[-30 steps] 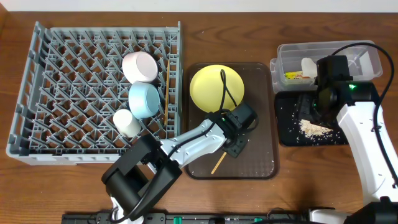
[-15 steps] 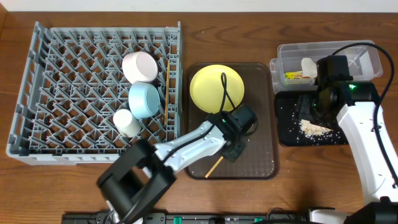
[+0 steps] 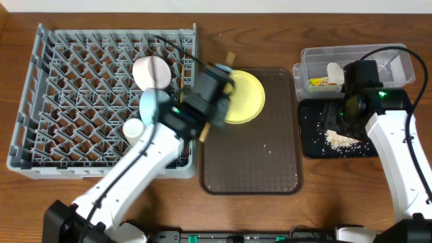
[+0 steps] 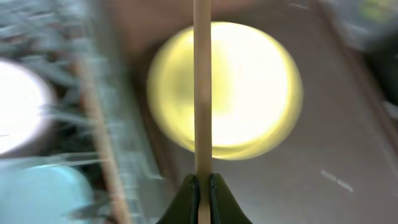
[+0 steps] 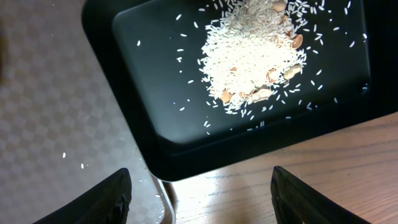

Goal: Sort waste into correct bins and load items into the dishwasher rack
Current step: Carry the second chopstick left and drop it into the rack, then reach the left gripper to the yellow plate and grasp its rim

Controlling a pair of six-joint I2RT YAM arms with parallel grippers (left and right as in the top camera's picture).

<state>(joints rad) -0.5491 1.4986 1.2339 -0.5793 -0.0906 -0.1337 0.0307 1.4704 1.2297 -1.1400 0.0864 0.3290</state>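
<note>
My left gripper (image 3: pixel 214 94) (image 4: pixel 202 186) is shut on a wooden chopstick (image 4: pixel 202 93) and holds it in the air over the gap between the grey dishwasher rack (image 3: pixel 67 101) and the yellow plate (image 3: pixel 246 94). The view is blurred by motion. In the rack sit a white bowl (image 3: pixel 150 71), a light blue bowl (image 3: pixel 152 106), a white cup (image 3: pixel 133 128) and a second chopstick (image 3: pixel 182 74). My right gripper (image 3: pixel 335 115) (image 5: pixel 202 199) is open and empty over the black tray (image 3: pixel 310 145) (image 5: pixel 143 124), which holds rice scraps (image 3: pixel 341 138) (image 5: pixel 255 56).
The yellow plate lies on the brown serving tray (image 3: pixel 250 169), which has a few rice grains on it. The clear tub (image 3: pixel 391 64) at the back right holds the snack wrapper (image 3: pixel 322 82) and white tissue (image 3: pixel 334 69).
My left arm lifted the chopstick off the front of the brown tray and swung it up and left towards the rack's right edge. The right arm has not moved.
</note>
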